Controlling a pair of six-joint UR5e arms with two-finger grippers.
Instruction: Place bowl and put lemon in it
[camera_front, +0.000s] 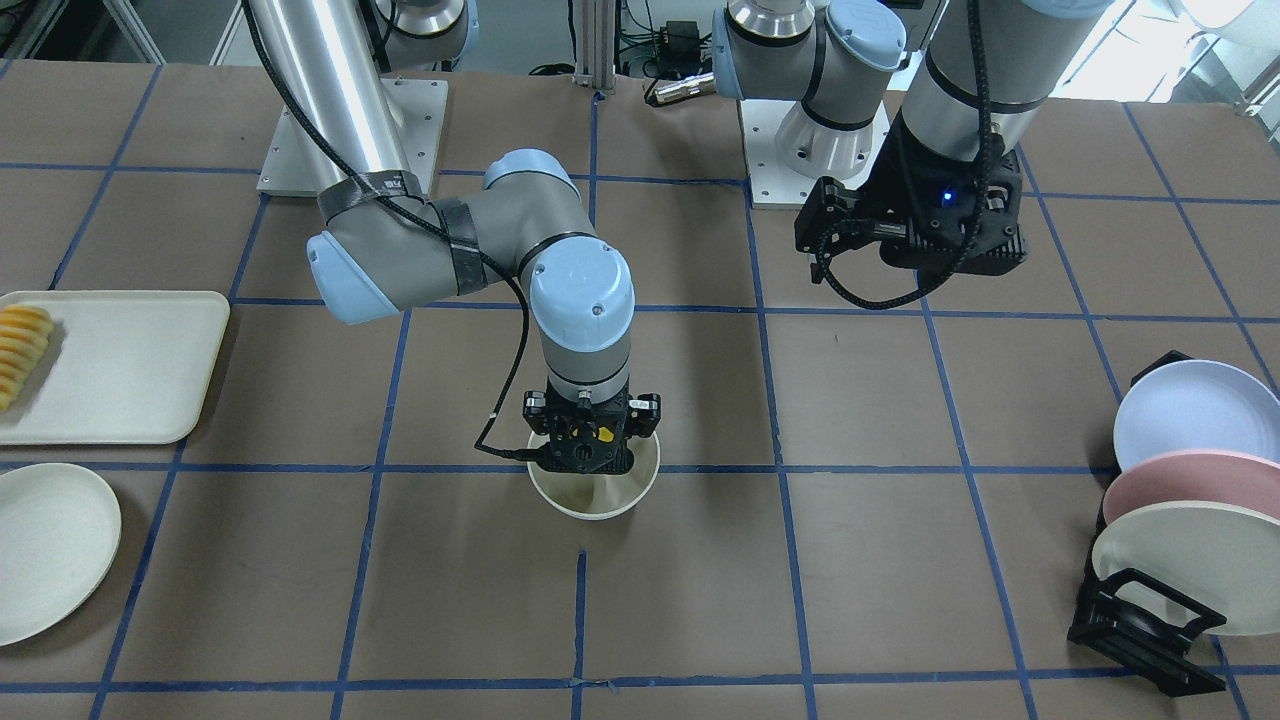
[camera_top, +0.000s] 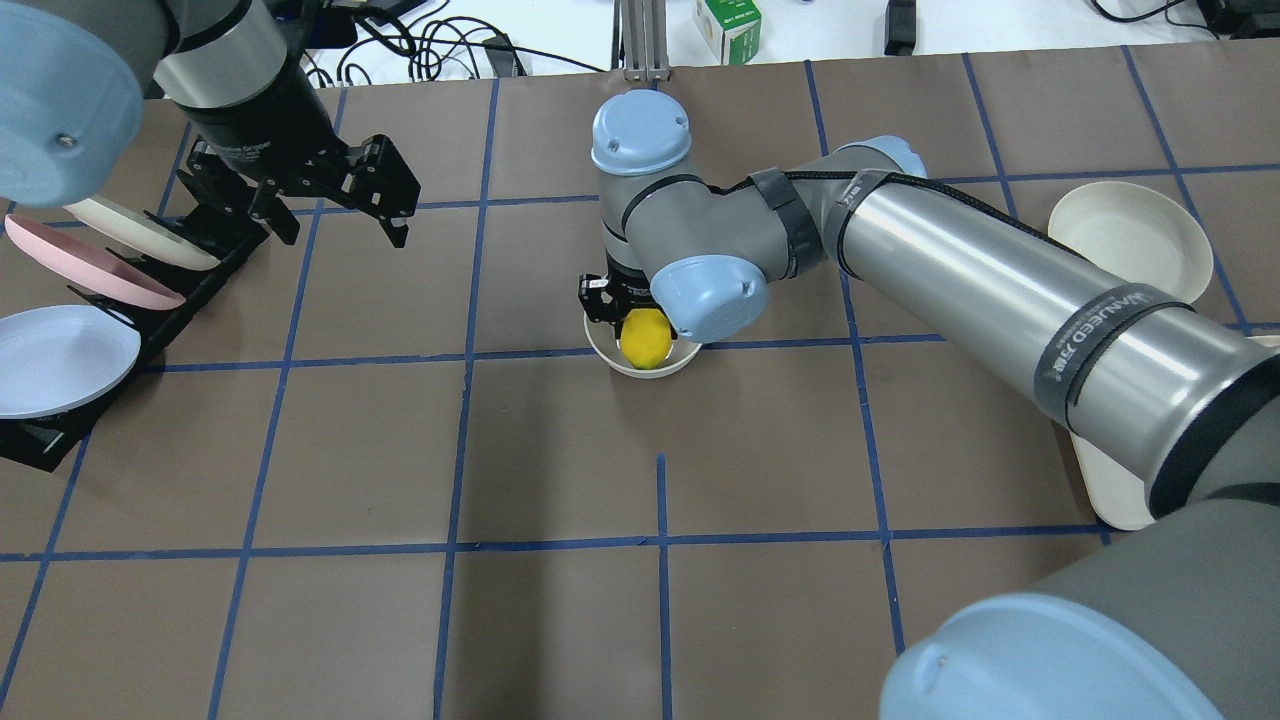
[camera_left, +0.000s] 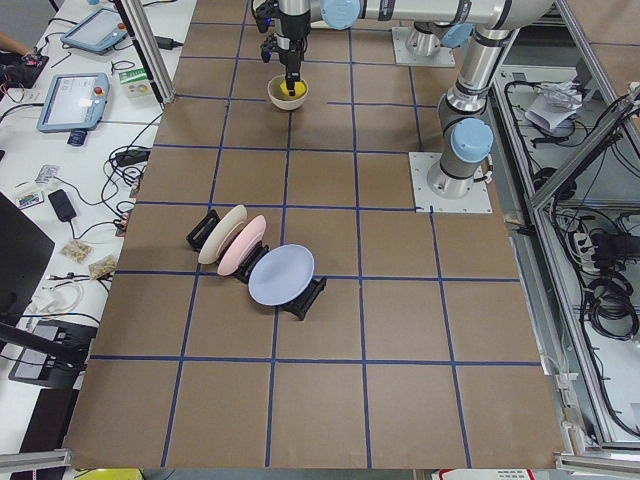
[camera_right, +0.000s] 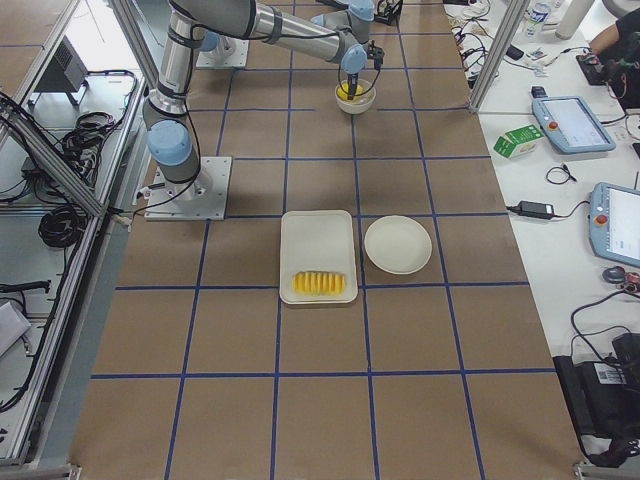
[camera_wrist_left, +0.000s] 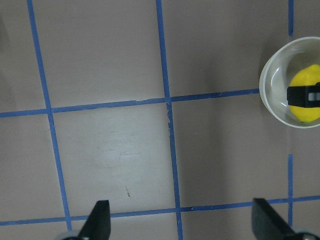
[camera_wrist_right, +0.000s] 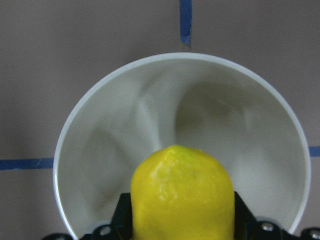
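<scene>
The cream-white bowl (camera_front: 592, 506) stands upright on the brown table near its middle. It also shows in the overhead view (camera_top: 608, 357), the right wrist view (camera_wrist_right: 125, 125) and the left wrist view (camera_wrist_left: 274, 85). My right gripper (camera_front: 590, 452) points straight down into the bowl and is shut on the yellow lemon (camera_top: 646, 338), which sits inside the rim (camera_wrist_right: 182, 195). The lemon also shows in the left wrist view (camera_wrist_left: 302, 80). My left gripper (camera_top: 345, 225) is open and empty, hanging above the table well to the side of the bowl (camera_wrist_left: 182, 220).
A cream tray (camera_front: 130, 380) with a ridged golden-yellow bread roll and a flat cream plate (camera_front: 50, 550) lie on my right side. A black rack (camera_front: 1140, 625) with three plates stands on my left side, close under my left arm.
</scene>
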